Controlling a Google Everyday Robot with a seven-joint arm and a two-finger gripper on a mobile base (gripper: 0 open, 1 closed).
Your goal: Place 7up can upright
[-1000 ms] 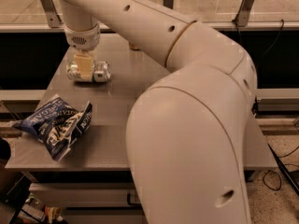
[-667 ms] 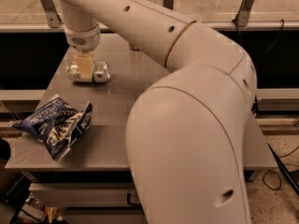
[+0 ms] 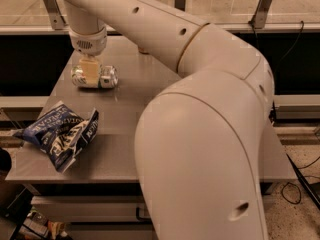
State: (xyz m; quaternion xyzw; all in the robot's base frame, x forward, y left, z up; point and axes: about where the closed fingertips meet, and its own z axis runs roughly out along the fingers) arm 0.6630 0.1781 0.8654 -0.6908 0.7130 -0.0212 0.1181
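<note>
Position explains the pose: the 7up can (image 3: 108,77) lies on its side near the surface's (image 3: 150,101) far left corner, so the gripper (image 3: 90,72) hangs vertically over its middle, probably to stand it up. Whether it is clamped, I cannot tell.

High camera looks down past arm (image 3: 200,134) onto table (image 3: 150,99); claw (image 3: 91,73) at far-left.

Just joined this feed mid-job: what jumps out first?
The robot's bulky white arm fills the middle and right of the view. Its gripper is down at the 7up can, lying on its side at the table's far left. A crumpled blue snack bag sits near the front-left edge.
</note>
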